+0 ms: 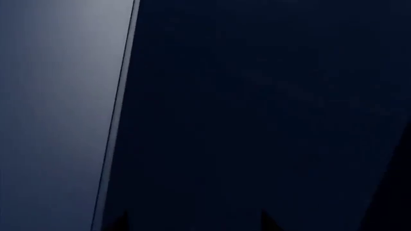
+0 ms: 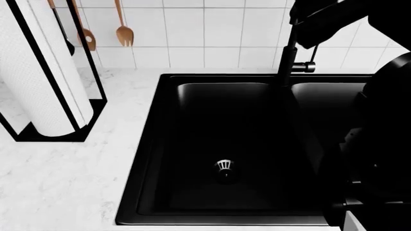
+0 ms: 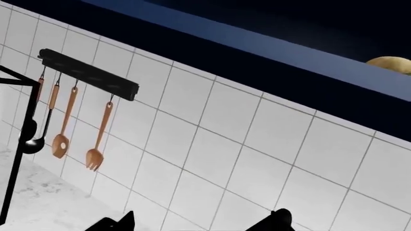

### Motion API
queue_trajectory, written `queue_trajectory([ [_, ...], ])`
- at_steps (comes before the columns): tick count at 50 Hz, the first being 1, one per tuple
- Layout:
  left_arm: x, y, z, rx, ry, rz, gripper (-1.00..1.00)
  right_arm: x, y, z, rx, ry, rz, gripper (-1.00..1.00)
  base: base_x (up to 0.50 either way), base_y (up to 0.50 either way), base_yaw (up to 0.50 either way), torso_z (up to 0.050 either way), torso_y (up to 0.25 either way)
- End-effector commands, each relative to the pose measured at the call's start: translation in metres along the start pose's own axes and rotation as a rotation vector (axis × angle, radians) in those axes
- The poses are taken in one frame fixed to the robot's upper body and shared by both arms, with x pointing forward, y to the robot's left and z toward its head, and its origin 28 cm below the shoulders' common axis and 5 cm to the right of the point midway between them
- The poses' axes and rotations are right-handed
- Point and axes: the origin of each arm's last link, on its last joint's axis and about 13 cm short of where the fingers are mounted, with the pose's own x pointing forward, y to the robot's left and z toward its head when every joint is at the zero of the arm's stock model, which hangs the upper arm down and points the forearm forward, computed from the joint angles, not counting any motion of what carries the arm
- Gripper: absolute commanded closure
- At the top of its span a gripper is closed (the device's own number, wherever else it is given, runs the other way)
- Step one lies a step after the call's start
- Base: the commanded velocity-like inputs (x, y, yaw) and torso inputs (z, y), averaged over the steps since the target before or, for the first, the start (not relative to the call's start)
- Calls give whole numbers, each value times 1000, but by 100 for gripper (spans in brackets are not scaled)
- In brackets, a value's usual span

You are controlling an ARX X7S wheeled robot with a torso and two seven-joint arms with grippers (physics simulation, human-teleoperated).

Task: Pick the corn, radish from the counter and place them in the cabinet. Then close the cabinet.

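In the right wrist view the radish (image 3: 391, 64), a rounded pale beige lump, shows just above the blue lower edge of the cabinet (image 3: 257, 45), inside its dark opening. My right gripper (image 3: 200, 222) is open and empty, facing the tiled wall below that edge. My left gripper (image 1: 192, 222) is open too, its tips spread close in front of a dark blue cabinet surface (image 1: 57, 120) with a pale edge line. The corn is out of view. The white marble counter (image 2: 64, 183) lies left of the sink. My right arm (image 2: 385, 144) fills the right of the head view.
A black double sink (image 2: 224, 144) with a drain and a black faucet (image 2: 289, 53) lies ahead. A paper towel roll in a black stand (image 2: 45, 82) stands on the left of the counter. Wooden utensils hang from a black rail (image 3: 86, 74) on the tiled wall.
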Motion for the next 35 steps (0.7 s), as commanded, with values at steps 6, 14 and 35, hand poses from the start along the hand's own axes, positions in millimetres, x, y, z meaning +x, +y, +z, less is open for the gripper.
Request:
queue_trajectory([
  [6, 3, -39, 11, -37, -10, -315, -100, -1, 0, -2, 6, 2, -9, -100, 0, 0, 0, 2, 0],
  [14, 6, -49, 15, -51, -24, -359, -100, -1, 0, -5, 10, 6, -8, -100, 0, 0, 0, 0, 1],
  [35, 60, -44, 2, -57, 25, -337, -100, 0, 2, -10, 17, 12, -3, -100, 0, 0, 0, 1, 0],
])
